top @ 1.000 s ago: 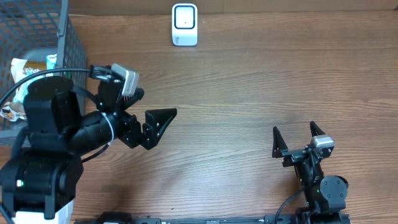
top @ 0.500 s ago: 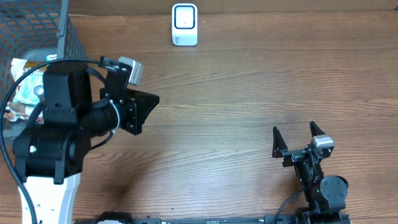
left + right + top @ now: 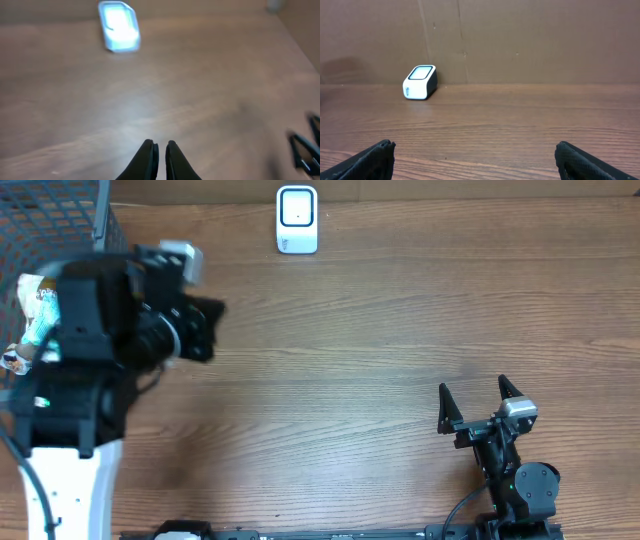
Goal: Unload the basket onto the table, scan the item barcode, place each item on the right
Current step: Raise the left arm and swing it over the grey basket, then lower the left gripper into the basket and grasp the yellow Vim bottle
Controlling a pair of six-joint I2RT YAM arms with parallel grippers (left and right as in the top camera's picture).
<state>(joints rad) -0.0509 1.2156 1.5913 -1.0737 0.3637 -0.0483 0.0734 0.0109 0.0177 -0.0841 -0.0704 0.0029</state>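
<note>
The left fingers [image 3: 152,156] are hovering over the wooden surface [image 3: 350,350] beside the wire basket [image 3: 60,220], drawn nearly together with nothing between them. The packaged items [image 3: 33,310] are lying inside that basket, partly hidden by the left arm. The white scanner [image 3: 297,219] is standing at the surface's far edge. The right fingers [image 3: 445,405] are resting spread wide and empty near the front edge, well apart from the scanner.
</note>
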